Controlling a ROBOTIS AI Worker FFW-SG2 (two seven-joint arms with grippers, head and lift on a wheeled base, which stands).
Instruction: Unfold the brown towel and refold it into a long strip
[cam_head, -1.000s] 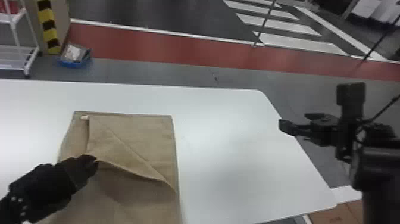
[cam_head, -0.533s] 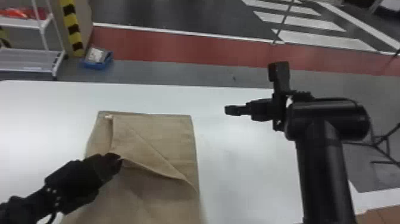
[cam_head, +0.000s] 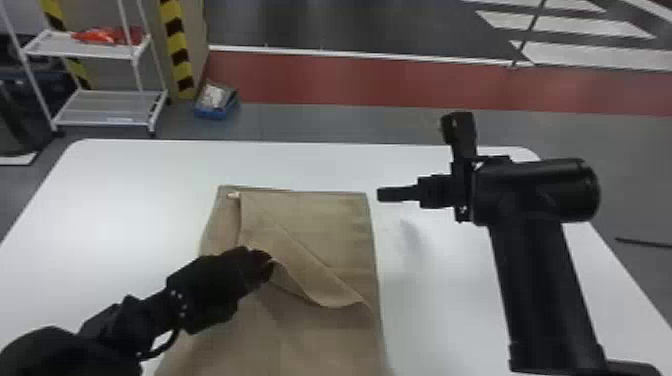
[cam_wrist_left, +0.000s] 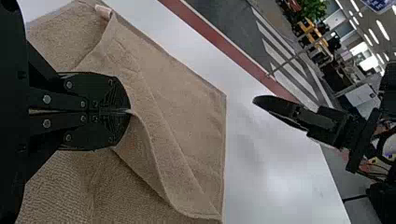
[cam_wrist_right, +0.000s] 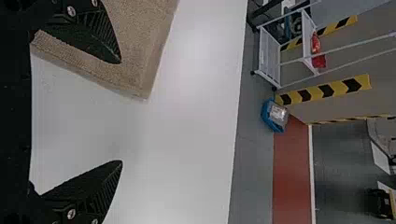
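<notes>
In the head view you had the brown cloth towel (cam_head: 345, 215), folded in layers, spread on the smooth white table (cam_head: 115, 210) from the centre to the bottom edge of the frame, a small pale tag (cam_head: 233, 195) near its upper left corner. Your black two-fingered left gripper (cam_head: 264, 264), just left of centre, was clenched on the edge of the towel's top layer, which rose in a loose flap slanting to the lower right. Your black two-fingered right gripper (cam_head: 382, 194), right of centre near the towel's upper right corner, was released, its flat fingers well apart. Upper left stood a white metal rack (cam_head: 107, 107) bearing a red item (cam_head: 107, 36), with a blue box (cam_head: 212, 112) on the floor beside it.
</notes>
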